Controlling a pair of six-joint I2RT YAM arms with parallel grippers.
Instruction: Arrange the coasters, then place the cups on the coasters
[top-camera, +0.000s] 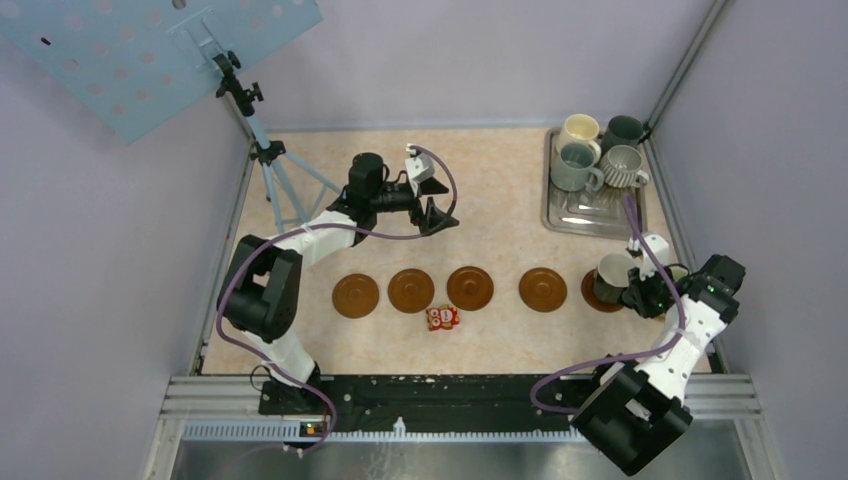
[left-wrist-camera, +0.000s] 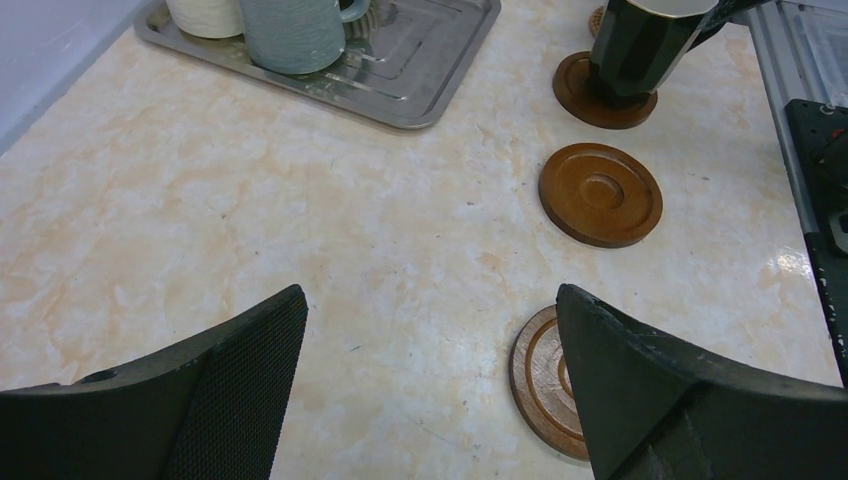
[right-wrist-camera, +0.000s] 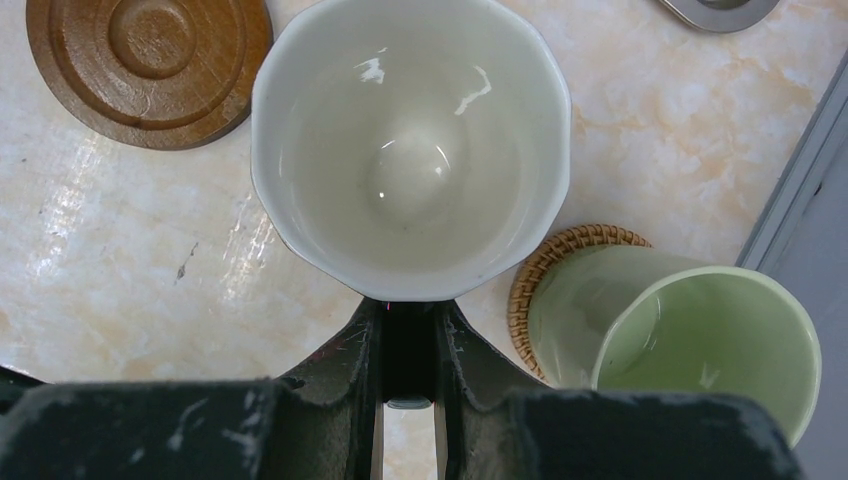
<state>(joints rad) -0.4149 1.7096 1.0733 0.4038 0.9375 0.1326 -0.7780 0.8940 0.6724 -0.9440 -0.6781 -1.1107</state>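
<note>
The left gripper (top-camera: 437, 215) hangs over the table behind the row, its jaws spread wide and holding nothing; nearer the arms, five wooden coasters (top-camera: 411, 290) lie in a line, with a small red-and-white packet (top-camera: 442, 318) just in front of the gap between the second and third; the first four are bare. Further right, at the back, the metal tray (top-camera: 600, 215) carries four mugs (top-camera: 575, 167) close together. The fifth coaster (left-wrist-camera: 600, 100), at the right end, is the one in play: the right gripper (right-wrist-camera: 408, 335) is clamped on the handle of a dark green mug (left-wrist-camera: 645, 45) with a white inside; the mug stands over that disc, leaning a little; whether its foot rests flat I cannot tell. Just right of it a pale green cup (right-wrist-camera: 700, 335) sits on a woven mat (right-wrist-camera: 565, 255). To finish well: level the mug; centre it so brown rim shows all round; lower until it bears; then part the jaws only slightly and draw back along the handle's line, clear of the pale green cup.
</note>
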